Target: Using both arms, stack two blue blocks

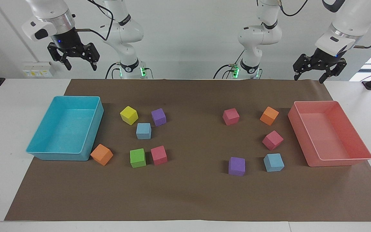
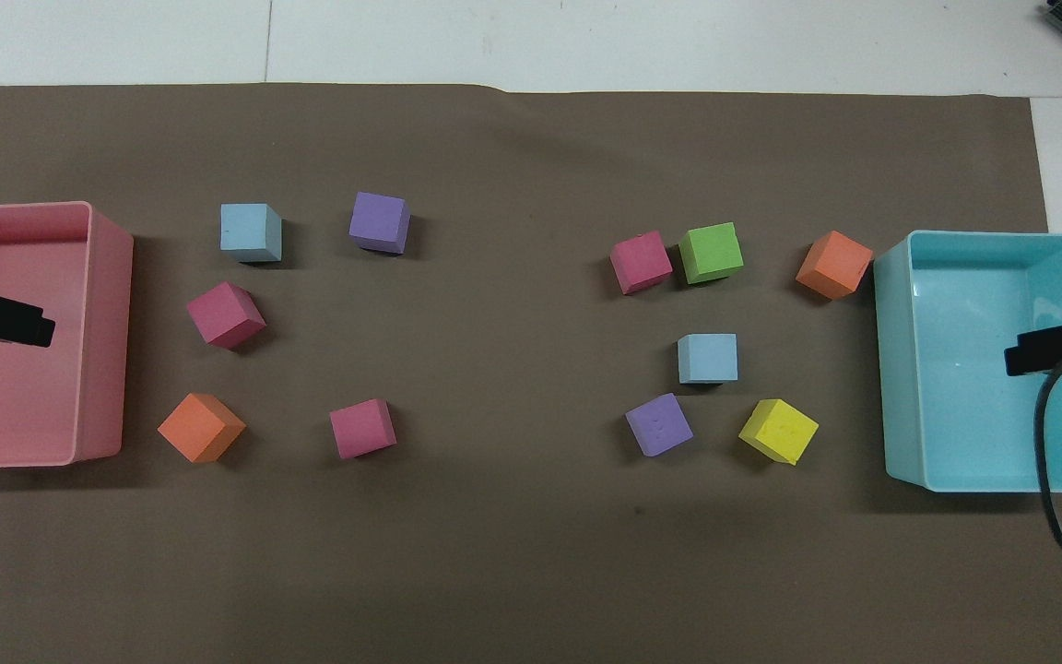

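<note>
One blue block [image 1: 143, 130] lies toward the right arm's end of the table, among yellow, purple, green and pink cubes; it also shows in the overhead view [image 2: 707, 358]. The other blue block [image 1: 273, 162] lies toward the left arm's end, beside a purple cube [image 1: 236, 166], and shows in the overhead view [image 2: 251, 231]. My right gripper [image 1: 80, 67] is open and empty, raised high over the turquoise bin [image 1: 37, 141]. My left gripper [image 1: 309, 78] is open and empty, raised high over the pink bin [image 1: 362, 141]. Both are far from the blocks.
Other cubes lie on the brown mat [image 1: 192, 193]: yellow [image 1: 129, 115], purple [image 1: 158, 116], green [image 1: 137, 158], pink [image 1: 158, 155], orange [image 1: 101, 154], pink [image 1: 230, 116], orange [image 1: 269, 115], pink [image 1: 272, 140], purple. The middle strip of the mat separates the two groups.
</note>
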`<action>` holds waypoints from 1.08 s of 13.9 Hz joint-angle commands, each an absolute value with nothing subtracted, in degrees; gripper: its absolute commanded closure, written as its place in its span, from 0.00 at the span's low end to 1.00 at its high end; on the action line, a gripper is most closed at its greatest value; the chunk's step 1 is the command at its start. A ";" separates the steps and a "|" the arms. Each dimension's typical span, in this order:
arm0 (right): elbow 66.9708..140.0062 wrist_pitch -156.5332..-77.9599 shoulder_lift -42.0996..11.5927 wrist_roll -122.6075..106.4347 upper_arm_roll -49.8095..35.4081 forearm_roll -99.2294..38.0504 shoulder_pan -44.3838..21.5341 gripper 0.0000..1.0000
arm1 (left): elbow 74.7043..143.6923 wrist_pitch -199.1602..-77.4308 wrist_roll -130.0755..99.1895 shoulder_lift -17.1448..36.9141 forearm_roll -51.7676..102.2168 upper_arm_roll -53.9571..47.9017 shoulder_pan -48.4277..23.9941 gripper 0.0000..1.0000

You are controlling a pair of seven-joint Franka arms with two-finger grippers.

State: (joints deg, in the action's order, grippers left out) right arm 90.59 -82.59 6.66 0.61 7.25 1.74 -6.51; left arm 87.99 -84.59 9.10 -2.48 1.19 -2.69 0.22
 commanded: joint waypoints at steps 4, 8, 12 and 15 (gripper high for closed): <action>92.20 -83.85 8.00 0.18 6.77 2.90 -6.24 0.00 | 86.48 -83.50 9.49 -2.02 1.23 -3.25 0.97 0.00; 93.33 -83.93 8.52 0.35 6.59 1.85 -6.76 0.00 | 86.49 -83.23 9.49 -2.02 1.23 -2.90 1.23 0.00; 94.57 -83.85 9.14 0.26 6.42 1.85 -6.86 0.00 | 86.48 -83.23 9.49 -2.02 1.23 -2.90 1.14 0.00; 94.92 -83.85 9.14 0.26 6.42 1.85 -6.94 0.00 | 86.48 -83.23 9.49 -2.02 1.23 -2.90 1.14 0.00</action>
